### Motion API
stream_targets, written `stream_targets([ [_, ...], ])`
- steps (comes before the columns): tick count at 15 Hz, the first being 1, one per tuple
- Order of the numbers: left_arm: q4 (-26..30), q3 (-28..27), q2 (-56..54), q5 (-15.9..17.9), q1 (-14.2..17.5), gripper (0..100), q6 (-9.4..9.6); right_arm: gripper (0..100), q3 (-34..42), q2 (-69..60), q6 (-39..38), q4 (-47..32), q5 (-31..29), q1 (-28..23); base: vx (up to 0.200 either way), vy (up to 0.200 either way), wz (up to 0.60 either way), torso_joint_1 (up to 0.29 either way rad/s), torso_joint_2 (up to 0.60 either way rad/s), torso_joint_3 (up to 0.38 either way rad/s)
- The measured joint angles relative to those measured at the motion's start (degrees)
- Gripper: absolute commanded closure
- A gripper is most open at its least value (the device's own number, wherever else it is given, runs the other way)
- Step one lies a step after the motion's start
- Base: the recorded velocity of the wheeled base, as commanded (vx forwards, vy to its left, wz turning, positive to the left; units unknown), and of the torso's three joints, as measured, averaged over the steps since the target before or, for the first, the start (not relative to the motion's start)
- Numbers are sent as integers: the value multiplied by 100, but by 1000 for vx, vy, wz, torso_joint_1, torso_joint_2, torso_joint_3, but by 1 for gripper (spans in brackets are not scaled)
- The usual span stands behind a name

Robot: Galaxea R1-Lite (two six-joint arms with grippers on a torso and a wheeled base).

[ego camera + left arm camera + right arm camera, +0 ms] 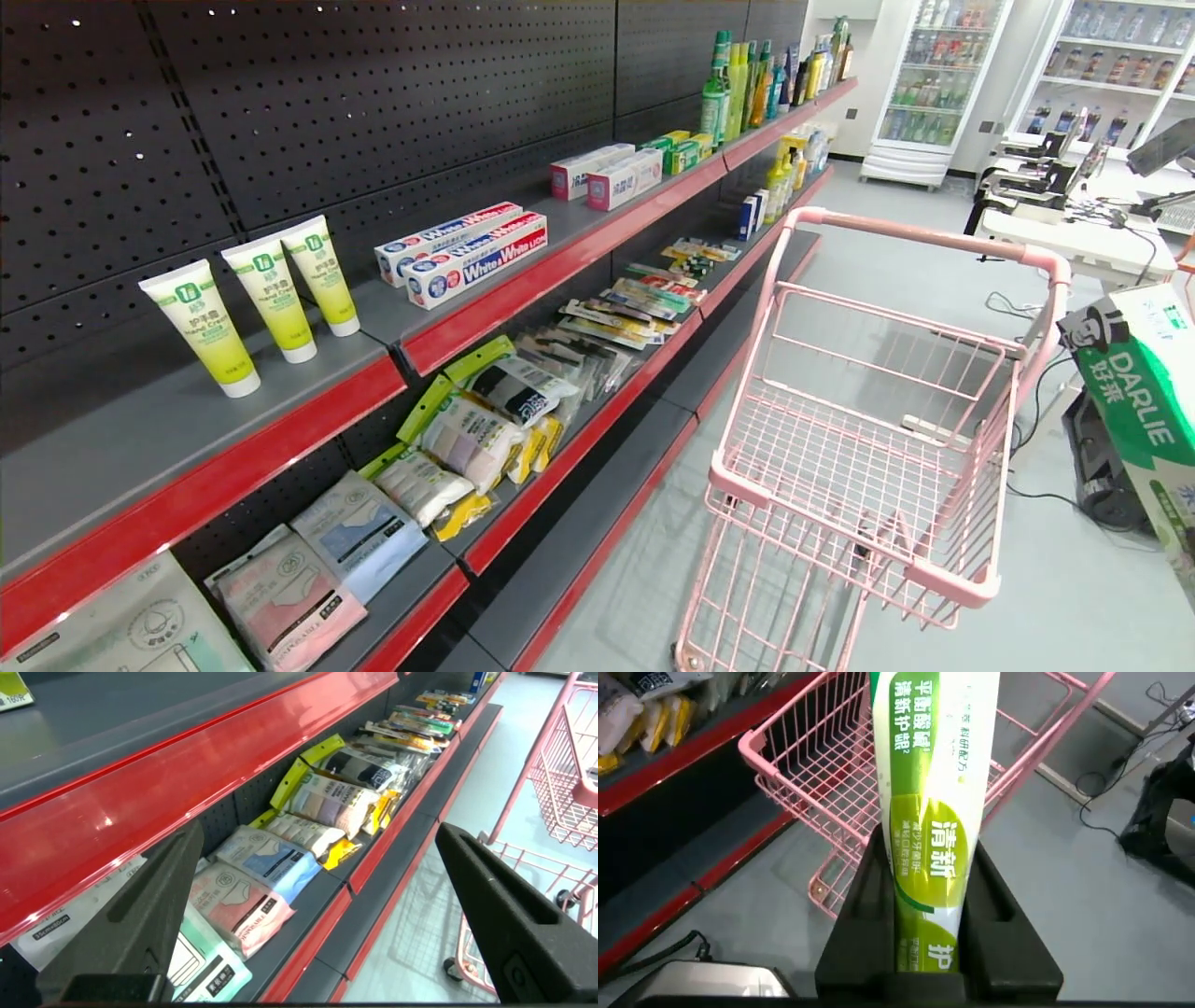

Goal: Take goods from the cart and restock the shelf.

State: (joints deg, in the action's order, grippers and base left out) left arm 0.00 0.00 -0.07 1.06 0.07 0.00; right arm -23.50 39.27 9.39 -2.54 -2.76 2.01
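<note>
My right gripper [932, 905] is shut on a long green and white toothpaste box [936, 803], which stands up between its fingers above the floor. The same box [1134, 392] shows at the right edge of the head view, just right of the pink cart [934, 233]. The cart [831, 765] stands in the aisle beside the shelf. My left gripper [318, 859] is open, fingers wide apart, low in front of the lower shelf with packaged goods [280, 863]. The grey top shelf [121, 439] with a red edge carries toothpaste boxes [462, 245] and hand cream tubes [271, 299].
Further along the top shelf are more boxes [607, 175] and bottles [747, 84]. The middle shelf holds bagged goods [467, 429] and flat packs [625, 313]. Drink fridges [934, 84] and a counter [1074, 238] stand beyond the cart. Cables [1036, 392] lie on the floor.
</note>
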Motion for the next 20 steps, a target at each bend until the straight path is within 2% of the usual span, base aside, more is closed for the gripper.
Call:
stream_targets([
  [3,0,0,0,0,0,0,0,100,63,-148,38,-4,0,7,0,0,0,93,-205,-112],
  [10,-2,0,0,0,0,0,0,100,149,-212,128,-33,-30,-12,0,0,0,236,-521,-284],
  [20,0,0,0,2,0,0,0,100,149,-18,240,-4,-33,-12,0,0,0,175,-369,-196],
])
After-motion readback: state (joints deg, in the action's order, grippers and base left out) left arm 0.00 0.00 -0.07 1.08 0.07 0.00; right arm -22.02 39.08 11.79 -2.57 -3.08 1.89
